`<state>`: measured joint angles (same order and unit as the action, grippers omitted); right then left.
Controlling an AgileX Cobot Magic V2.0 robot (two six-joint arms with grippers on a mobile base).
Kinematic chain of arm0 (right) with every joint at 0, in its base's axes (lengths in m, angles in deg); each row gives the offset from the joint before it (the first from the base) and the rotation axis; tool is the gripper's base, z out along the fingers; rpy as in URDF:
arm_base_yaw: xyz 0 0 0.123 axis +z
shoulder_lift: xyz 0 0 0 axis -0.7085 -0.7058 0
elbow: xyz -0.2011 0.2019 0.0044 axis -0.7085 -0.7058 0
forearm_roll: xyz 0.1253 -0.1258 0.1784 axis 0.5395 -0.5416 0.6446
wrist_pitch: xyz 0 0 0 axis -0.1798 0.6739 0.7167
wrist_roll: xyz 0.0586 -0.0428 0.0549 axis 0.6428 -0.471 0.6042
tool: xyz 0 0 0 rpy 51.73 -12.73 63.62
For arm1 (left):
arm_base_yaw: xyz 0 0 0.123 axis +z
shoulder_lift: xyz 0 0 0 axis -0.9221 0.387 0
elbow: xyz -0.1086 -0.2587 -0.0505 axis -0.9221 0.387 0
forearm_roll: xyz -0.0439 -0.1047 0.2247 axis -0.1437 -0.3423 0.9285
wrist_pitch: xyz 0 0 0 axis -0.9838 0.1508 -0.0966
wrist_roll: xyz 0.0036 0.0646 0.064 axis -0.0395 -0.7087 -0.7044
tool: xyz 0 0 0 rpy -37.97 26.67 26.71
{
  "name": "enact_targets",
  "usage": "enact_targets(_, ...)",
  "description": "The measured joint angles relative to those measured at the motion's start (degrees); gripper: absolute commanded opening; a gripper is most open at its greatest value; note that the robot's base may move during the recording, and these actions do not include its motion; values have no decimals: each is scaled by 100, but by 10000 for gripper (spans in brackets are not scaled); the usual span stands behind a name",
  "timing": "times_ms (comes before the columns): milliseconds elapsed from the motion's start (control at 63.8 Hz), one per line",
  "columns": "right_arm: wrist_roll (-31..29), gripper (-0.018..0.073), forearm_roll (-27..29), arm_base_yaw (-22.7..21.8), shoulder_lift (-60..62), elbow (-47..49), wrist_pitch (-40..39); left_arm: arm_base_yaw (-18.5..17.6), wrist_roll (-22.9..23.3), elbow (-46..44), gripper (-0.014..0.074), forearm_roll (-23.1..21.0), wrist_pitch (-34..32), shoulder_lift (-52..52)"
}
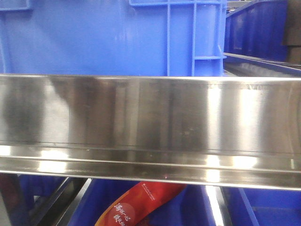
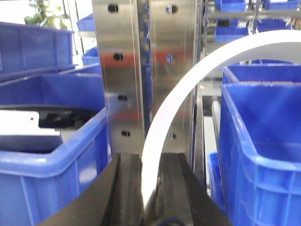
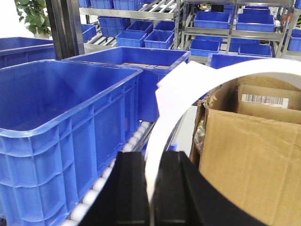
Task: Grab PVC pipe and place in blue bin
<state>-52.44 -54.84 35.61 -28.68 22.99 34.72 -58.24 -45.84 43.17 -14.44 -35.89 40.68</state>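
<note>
The grab looks done, left fingers (image 2: 126, 188) and right fingers (image 3: 127, 188) each pinching a curved white pipe (image 2: 180, 94) (image 3: 183, 89) held clear of the blue bin (image 3: 70, 108) alongside, so the drop remains, I'd say.

steel storage racks (image 3: 131, 14) at the back, a perforated steel upright (image 2: 120, 70), a leafy plant (image 3: 33, 16)

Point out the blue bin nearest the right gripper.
The large blue bin filling the left foreground of the right wrist view, beside the right gripper; the other bins stand behind it or on far shelves.
</note>
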Motion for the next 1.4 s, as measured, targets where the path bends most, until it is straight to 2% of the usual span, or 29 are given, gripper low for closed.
enact_targets(125, 0, -168, 236, 0, 0, 0, 0, 0, 0, 0, -111, -98, -92, 0)
enact_targets(298, 0, -168, 529, 0, 0, 0, -182, 0, -142, 0, -111, -782, -139, 0)
enact_targets(627, -11, -168, 658, 0, 0, 0, -317, 0, -567, -54, -111, -1017, -275, 14)
enact_targets(768, -108, -168, 669, 0, 0, 0, -295, 0, -1002, -161, -111, -1479, -301, 283)
enact_targets(1003, -146, -168, 766, 0, 0, 0, -259, 0, -1928, -516, -111, -2657, -310, 1199)
enact_targets(1395, -157, -168, 824, 0, 0, 0, -249, 0, -3240, -1377, -111, -3973, -309, 2174)
